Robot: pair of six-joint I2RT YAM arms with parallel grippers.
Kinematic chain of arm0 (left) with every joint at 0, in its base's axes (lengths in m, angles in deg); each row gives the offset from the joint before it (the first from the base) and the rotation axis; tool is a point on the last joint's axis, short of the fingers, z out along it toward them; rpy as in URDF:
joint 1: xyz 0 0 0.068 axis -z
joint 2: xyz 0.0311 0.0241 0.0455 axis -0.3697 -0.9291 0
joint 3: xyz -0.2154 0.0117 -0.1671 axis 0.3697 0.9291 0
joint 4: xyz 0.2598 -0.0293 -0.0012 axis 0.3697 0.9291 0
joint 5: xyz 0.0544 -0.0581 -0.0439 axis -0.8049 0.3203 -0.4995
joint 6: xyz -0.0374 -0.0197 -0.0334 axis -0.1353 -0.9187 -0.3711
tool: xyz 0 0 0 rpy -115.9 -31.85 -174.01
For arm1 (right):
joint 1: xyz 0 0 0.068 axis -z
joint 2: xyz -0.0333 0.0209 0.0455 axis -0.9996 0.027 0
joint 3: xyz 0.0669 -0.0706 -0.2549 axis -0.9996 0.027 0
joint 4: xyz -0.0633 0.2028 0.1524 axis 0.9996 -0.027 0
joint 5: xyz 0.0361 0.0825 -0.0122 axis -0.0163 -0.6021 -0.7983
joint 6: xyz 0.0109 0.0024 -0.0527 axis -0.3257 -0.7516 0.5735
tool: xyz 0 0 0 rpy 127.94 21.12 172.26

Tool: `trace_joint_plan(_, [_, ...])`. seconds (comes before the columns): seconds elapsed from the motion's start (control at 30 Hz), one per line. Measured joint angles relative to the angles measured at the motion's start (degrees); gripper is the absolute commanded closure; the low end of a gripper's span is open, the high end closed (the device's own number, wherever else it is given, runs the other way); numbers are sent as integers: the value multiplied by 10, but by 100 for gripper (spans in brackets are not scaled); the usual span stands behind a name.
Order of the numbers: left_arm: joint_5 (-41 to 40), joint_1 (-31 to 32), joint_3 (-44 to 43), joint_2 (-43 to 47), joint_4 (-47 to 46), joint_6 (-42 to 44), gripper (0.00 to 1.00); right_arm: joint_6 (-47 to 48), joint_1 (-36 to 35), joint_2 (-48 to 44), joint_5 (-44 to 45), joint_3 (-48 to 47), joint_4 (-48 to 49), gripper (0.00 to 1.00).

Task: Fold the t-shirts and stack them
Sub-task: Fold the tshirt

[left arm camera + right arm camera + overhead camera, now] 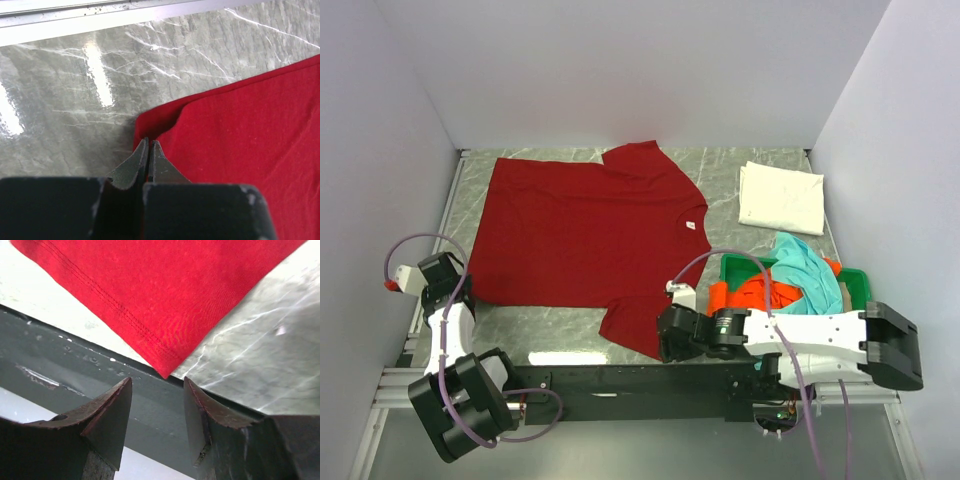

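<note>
We see the dark red shirt (pixel 585 235) spread flat on the bench (pixel 545 322), our left hand (pixel 149 147) pressed together at its near left corner, our right hand (pixel 157 384) standing apart just short of the near sleeve tip

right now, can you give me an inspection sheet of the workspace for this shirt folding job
surface: grey marbled table, bare around the shirts
job's things: dark red t-shirt spread flat; white t-shirt folded at the far right; teal t-shirt and orange t-shirt bunched in the tray
clutter: green tray at the right; nothing else seen
grippers: left gripper shut on the dark red t-shirt's near left corner; right gripper open, just short of the sleeve tip, not touching
cables: purple cables loop above both arms, the right one over the tray's edge
surroundings: white walls on three sides
</note>
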Motion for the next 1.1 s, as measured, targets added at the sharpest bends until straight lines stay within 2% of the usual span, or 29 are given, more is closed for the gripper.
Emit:
trace_joint_plan(0.33, [7, 0, 0, 1, 0, 0, 99, -53, -40, 116, 7, -25, -3, 49])
trace_joint_plan(0.73, [6, 0, 0, 15, 0, -8, 99, -71, -47, 141, 22, -38, -8, 57])
trace_joint_plan(0.83, [6, 0, 0, 21, 1, -10, 99, -74, -47, 143, 29, -39, -9, 64])
trace_joint_plan(0.93, [5, 0, 0, 23, 1, -10, 99, -76, -47, 143, 32, -39, -12, 78])
trace_joint_plan(0.97, [5, 0, 0, 23, 1, -10, 99, -78, -47, 143, 33, -39, -13, 88])
trace_joint_plan(1.03, [5, 0, 1, 23, 1, -10, 99, -80, -47, 143, 35, -39, -15, 98])
trace_joint_plan(1.1, [3, 0, 2, 23, 1, -11, 99, -83, -47, 143, 38, -39, -18, 100])
